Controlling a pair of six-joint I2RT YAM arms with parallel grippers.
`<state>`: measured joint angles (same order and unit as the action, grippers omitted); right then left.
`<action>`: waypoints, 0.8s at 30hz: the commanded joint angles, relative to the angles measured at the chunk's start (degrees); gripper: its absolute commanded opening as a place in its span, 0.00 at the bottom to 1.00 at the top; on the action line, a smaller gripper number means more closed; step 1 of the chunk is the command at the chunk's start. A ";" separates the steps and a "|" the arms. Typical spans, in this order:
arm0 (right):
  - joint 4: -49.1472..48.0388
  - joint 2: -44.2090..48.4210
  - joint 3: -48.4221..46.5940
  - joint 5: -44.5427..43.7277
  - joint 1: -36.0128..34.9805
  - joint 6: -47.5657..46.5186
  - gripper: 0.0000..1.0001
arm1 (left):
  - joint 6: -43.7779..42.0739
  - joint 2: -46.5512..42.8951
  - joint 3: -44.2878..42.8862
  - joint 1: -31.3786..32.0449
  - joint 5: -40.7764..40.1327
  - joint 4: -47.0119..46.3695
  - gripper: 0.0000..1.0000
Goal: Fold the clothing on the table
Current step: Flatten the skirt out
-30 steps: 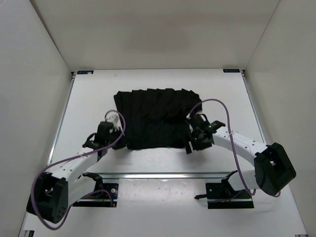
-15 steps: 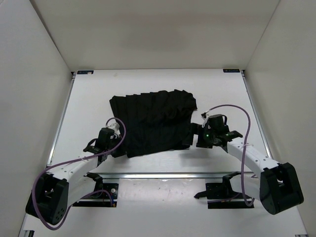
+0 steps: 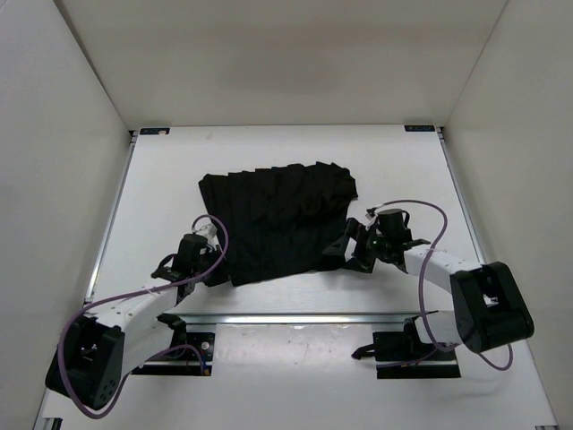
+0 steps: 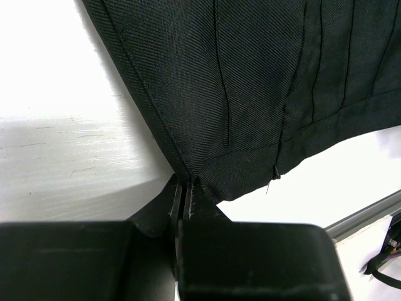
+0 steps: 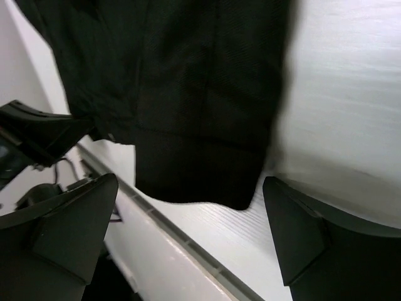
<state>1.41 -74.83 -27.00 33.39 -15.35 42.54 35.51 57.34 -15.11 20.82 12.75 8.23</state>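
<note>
The clothing point(image 3: 279, 219), a black pleated garment, lies spread on the white table point(image 3: 161, 179), slightly skewed. My left gripper point(image 3: 218, 271) is shut on its near-left corner; in the left wrist view the jaws point(image 4: 185, 188) pinch the hem where the clothing point(image 4: 250, 75) comes to a point. My right gripper point(image 3: 345, 253) is open at the near-right corner. In the right wrist view its fingers point(image 5: 69, 232) stand wide on either side of that corner of the clothing point(image 5: 188, 94), with the gripper point(image 5: 191, 219) holding nothing.
A metal rail point(image 3: 295, 315) runs along the table's near edge just behind both grippers, also seen as the rail point(image 5: 175, 251) in the right wrist view. White enclosure walls point(image 3: 54, 134) stand on the left, right and far sides. Purple cables loop over both arms.
My right gripper let go of the near-right corner and opened wide. The clothing slid left and skewed. The right arm drew back, then turned toward the hem again.
</note>
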 commanded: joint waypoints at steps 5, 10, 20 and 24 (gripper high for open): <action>-12.74 -6.21 2.83 6.25 -1.08 4.74 0.63 | 0.18 -2.06 1.66 -0.43 0.60 -0.76 0.00; -15.21 -6.91 4.60 7.84 -0.55 5.01 0.00 | -0.35 -2.41 1.14 -0.25 0.60 -0.58 0.00; 12.54 10.38 -1.45 2.22 2.79 -11.68 0.00 | -2.55 -7.24 -2.46 -3.76 -0.18 6.44 0.00; 25.91 15.23 -12.60 -0.42 0.68 -19.15 0.00 | -3.16 -12.16 -10.09 -5.00 1.83 11.79 0.00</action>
<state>16.36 -63.57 -31.81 37.01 -14.15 32.12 34.37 48.25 -18.98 17.32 15.57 15.70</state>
